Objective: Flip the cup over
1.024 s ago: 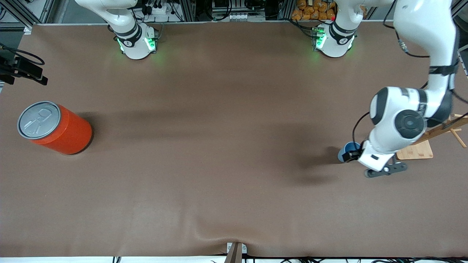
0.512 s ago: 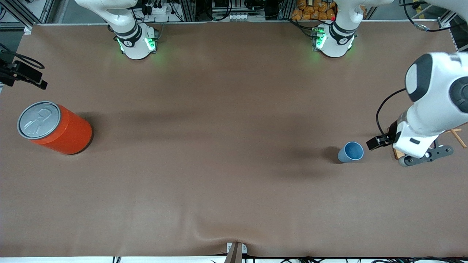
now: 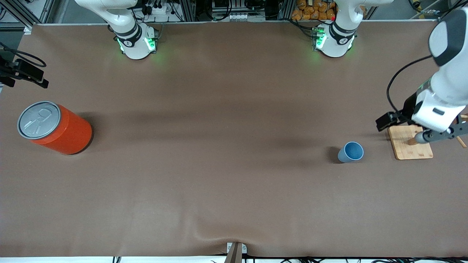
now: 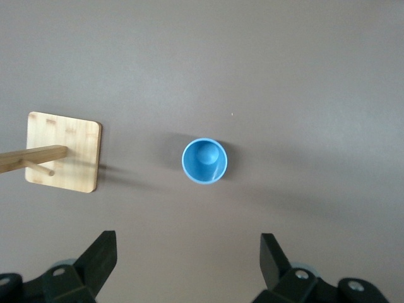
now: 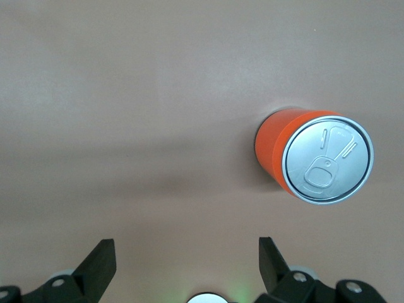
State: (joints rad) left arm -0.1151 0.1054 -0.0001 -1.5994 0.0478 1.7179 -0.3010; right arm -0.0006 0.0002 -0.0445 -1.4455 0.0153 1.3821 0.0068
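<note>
Brown matting covers the table (image 3: 219, 182), and the small light-blue cup (image 3: 351, 152) stands upright on it toward the left arm's end, its mouth facing up so the darker blue inside shows. In the left wrist view the cup (image 4: 204, 161) appears from straight above, round rim open and nothing touching it. Just beside it, further toward the left arm's end of the table, lies a square wooden base (image 3: 410, 142) with a slanted wooden peg stand rising from it; the same base (image 4: 63, 151) shows in the left wrist view, well apart from the cup. The left gripper (image 3: 438, 136) hangs in the air over that wooden base, clear of the cup, and its two dark fingers (image 4: 95, 262) stand wide apart with nothing between them. The right gripper (image 5: 186, 268) is seen at the left edge of the front view and in its own wrist view, where its fingers (image 5: 98, 265) are likewise spread wide and empty, high over the table near a large orange can (image 5: 312, 154). That can (image 3: 55, 127) stands upright toward the right arm's end of the table, its grey pull-tab lid on top, well apart from the cup. The right arm waits, with its base (image 3: 136, 42) showing at the top of the front view.
</note>
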